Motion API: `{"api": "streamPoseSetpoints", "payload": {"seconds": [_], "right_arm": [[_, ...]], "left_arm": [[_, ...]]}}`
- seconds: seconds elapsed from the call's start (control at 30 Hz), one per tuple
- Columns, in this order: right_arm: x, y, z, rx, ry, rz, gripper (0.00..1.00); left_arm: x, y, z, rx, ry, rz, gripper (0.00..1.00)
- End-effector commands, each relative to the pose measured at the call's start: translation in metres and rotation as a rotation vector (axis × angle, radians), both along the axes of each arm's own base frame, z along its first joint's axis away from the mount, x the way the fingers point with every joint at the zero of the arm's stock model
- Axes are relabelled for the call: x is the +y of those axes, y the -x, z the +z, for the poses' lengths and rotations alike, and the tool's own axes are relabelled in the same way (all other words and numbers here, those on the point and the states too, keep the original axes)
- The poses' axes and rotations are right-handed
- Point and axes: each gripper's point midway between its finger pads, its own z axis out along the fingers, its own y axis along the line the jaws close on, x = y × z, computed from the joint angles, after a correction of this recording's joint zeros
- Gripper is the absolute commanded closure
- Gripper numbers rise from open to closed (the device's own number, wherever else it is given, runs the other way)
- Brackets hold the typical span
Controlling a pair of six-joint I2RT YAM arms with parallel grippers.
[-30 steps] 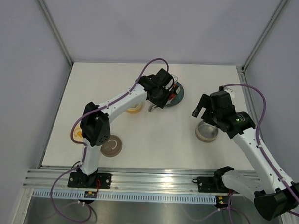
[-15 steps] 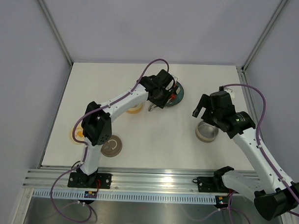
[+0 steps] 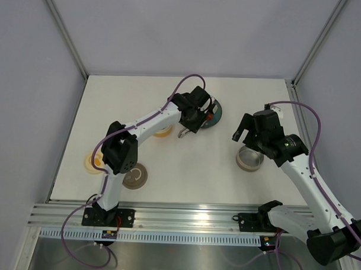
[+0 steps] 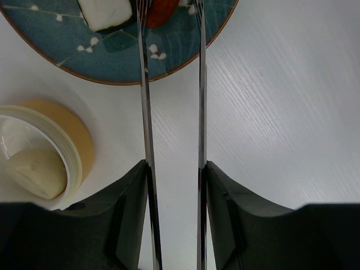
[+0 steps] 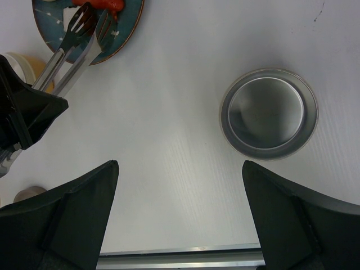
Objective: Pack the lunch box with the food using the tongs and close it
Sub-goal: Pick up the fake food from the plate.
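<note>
Silver tongs (image 4: 145, 112), pinched in the left gripper (image 4: 175, 169), cross the teal plate's (image 4: 112, 56) rim; right gripper (image 5: 180, 164), spread wide, hovers by the steel bowl (image 5: 269, 114) toward the desk's (image 5: 185, 84) right edge.

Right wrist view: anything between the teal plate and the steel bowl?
Nothing. Bare table runs from the teal plate to the steel bowl, seen in the right wrist view.

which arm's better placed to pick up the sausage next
Left: left gripper holds the tongs, tips at the sausage on the plate; right gripper is open, empty, near the metal container.
</note>
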Motion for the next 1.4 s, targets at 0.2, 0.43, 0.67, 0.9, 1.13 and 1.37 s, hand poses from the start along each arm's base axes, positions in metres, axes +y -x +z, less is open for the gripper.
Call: {"api": "streamPoseSetpoints", "payload": {"seconds": [0.2,0.43,0.67,0.9,1.13,1.37], "right_arm": [[0.002,-0.007,0.010,-0.034,-0.014,-0.010,0.01],[0.003,-0.007,0.011,-0.035,-0.017,-0.004,0.00],[0.005,-0.009,0.011,-0.032,-0.022,0.000,0.00],[0.005,-0.010,0.010,-0.034,-0.025,-0.009,0.00],[0.003,-0.009,0.010,-0.034,-0.020,-0.011,0.01],[0.005,-0.007,0.011,-0.035,-0.032,-0.009,0.01]], "left_arm": [[-0.008,-0.001,0.013,-0.012,0.025,-0.020,0.57],[-0.003,-0.001,0.014,-0.015,0.006,-0.011,0.69],[-0.001,0.002,0.029,-0.036,0.025,-0.023,0.88],[-0.002,0.003,0.065,-0.078,0.090,0.006,1.00],[0.009,0.008,0.098,-0.110,0.140,0.057,1.00],[0.046,0.009,0.116,-0.133,0.120,0.137,1.00]]}}
